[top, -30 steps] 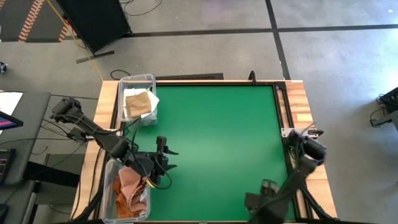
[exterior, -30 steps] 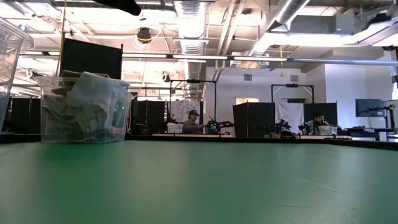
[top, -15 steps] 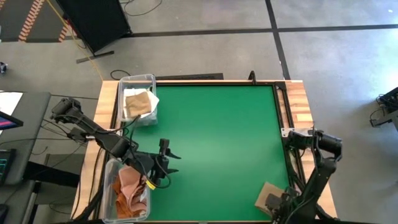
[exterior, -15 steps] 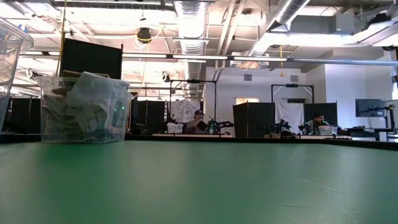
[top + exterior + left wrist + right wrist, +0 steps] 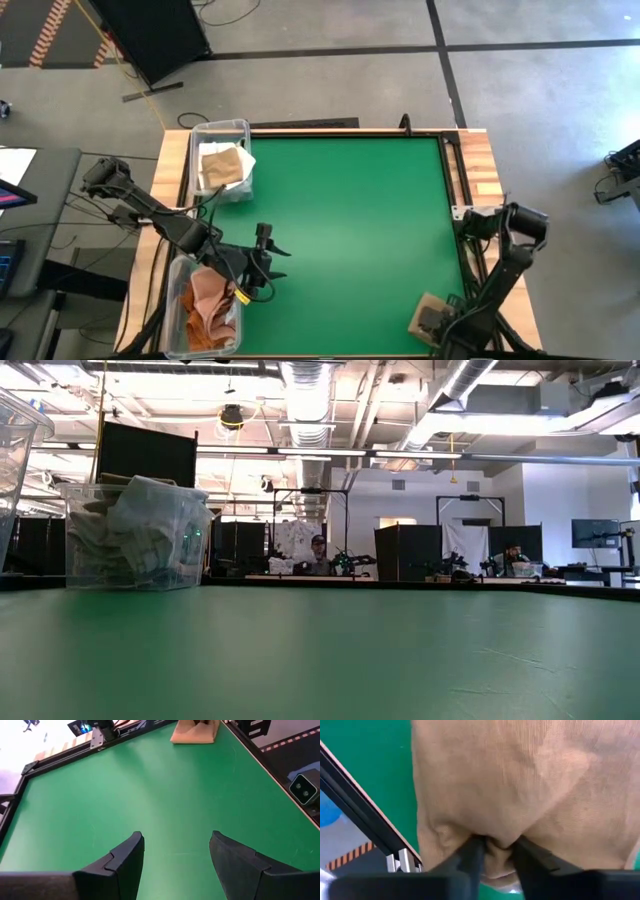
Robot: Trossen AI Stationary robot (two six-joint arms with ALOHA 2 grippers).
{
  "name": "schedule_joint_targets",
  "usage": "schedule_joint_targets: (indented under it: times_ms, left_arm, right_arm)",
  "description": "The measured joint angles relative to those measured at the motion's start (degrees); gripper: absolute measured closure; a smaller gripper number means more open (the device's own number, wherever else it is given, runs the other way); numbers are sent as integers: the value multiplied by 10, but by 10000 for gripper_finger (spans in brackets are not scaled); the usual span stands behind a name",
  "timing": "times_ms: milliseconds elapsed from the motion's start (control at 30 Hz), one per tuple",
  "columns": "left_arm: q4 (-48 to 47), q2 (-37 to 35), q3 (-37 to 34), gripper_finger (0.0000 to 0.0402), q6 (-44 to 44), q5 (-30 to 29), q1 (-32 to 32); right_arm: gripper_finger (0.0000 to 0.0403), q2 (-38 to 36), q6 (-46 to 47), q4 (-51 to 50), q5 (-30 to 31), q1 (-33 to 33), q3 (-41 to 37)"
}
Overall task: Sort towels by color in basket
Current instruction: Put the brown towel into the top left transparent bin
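A tan towel lies flat on the green table at its near right corner. My right gripper stands over it, pointing down, shut on its cloth. The left wrist view shows the same towel far off. My left gripper hovers open over the table's near left part, beside the near bin, with nothing between its fingers. Salmon and rust towels fill that near bin. White and tan towels lie in the far left bin. My right gripper pinches a small bunched-up fold of the tan towel between its two fingers, near one edge of the cloth. The fingers come from above, pointing down. The rest of the towel lies spread on the table.
Two clear plastic bins stand along the table's left edge, the far one and the near one. A black rail runs along the table edge close to the tan towel. Bare green surface covers the middle.
My right gripper has come down onto the tan towel at the near right corner. Its arm has swung toward the table's right edge, which uncovered the towel in the high view. My left arm has kept still.
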Motion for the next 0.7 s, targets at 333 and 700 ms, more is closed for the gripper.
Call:
schedule_joint_targets:
  times_ms: [333,700]
  left_arm:
    - [-1,0,0,186,-6,0,-9]
    - [-24,0,0,186,-16,0,-9]
  right_arm:
    - [373,-1,-163,18,27,-81,5]
    - [373,7,-492,28,256,-238,67]
